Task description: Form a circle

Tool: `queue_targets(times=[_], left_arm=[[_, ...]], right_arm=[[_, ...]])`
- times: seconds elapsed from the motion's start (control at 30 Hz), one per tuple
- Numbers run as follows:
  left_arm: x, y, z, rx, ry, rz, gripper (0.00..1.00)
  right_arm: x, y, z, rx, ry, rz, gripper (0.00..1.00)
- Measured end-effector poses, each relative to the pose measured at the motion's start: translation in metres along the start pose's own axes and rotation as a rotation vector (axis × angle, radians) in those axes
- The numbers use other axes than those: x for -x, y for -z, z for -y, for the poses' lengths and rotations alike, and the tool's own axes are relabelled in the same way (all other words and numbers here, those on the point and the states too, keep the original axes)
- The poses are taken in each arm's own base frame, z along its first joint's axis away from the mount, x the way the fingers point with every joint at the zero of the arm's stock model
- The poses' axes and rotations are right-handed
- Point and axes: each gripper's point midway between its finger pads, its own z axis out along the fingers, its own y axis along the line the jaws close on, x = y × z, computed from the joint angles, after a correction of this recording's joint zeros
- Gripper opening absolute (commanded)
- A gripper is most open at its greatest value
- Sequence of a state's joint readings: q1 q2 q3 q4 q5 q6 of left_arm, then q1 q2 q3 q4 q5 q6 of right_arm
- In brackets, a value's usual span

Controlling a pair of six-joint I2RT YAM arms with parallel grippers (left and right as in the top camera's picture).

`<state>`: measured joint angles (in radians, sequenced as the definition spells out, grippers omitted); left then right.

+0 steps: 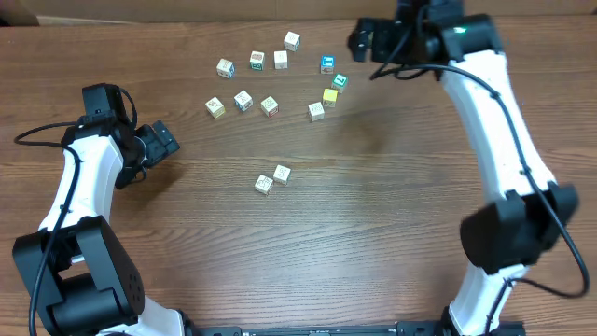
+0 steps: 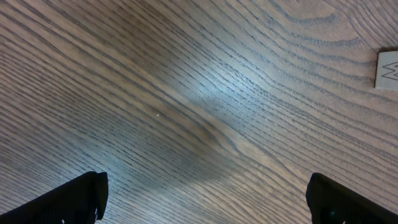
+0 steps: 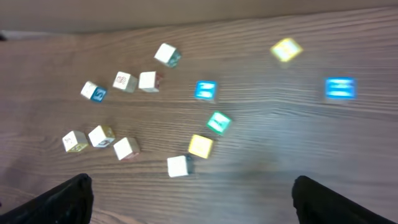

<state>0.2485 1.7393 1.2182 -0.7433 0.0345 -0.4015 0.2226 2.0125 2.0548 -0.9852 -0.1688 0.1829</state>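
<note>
Several small whitish cubes with printed faces lie in a loose, uneven loop [image 1: 270,105] at the back middle of the table, not a neat circle. Among them are a plain yellow cube [image 1: 329,96] [image 3: 200,145], a teal one [image 3: 217,122] and a blue one [image 3: 205,90]. Two more cubes [image 1: 273,178] sit together nearer the table's middle. My right gripper [image 1: 359,39] [image 3: 193,205] hangs open above the loop's right end, holding nothing. My left gripper [image 1: 166,140] [image 2: 205,205] is open over bare wood left of the cubes, with one cube's edge [image 2: 388,70] at the right of its view.
The wooden table [image 1: 373,205] carries everything. In the right wrist view a blurred yellow patch [image 3: 286,49] and a blurred blue patch [image 3: 340,88] show right of the cubes; what they are I cannot tell. A pale wall edge [image 3: 186,12] runs behind.
</note>
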Motion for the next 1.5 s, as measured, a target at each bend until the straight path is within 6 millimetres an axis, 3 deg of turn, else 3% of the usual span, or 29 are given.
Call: queue_targets(times=[0.1,0.17,0.43,0.67,0.87,1.1,1.3,1.5], left_arm=[[0.000,0.000,0.000,0.000,0.000,0.000,1.00],[0.000,0.000,0.000,0.000,0.000,0.000,1.00],[0.000,0.000,0.000,0.000,0.000,0.000,1.00],[0.000,0.000,0.000,0.000,0.000,0.000,0.99],[0.000,0.000,0.000,0.000,0.000,0.000,0.99],[0.000,0.000,0.000,0.000,0.000,0.000,1.00],[0.000,0.000,0.000,0.000,0.000,0.000,0.99],[0.000,0.000,0.000,0.000,0.000,0.000,1.00]], right_arm=[[-0.002,-0.026,-0.015,0.051,0.020,-0.007,0.61],[-0.009,-0.043,-0.023,0.066,0.042,-0.027,0.54],[-0.060,-0.107,-0.043,-0.006,0.103,-0.153,0.59],[-0.100,-0.145,-0.041,-0.080,0.142,-0.246,0.63],[-0.119,-0.161,-0.029,-0.118,0.141,-0.303,0.61],[-0.124,-0.167,-0.025,-0.126,0.141,-0.313,0.60],[-0.143,-0.174,-0.016,-0.139,0.138,-0.350,0.60],[-0.145,-0.179,-0.016,-0.131,0.138,-0.342,0.59]])
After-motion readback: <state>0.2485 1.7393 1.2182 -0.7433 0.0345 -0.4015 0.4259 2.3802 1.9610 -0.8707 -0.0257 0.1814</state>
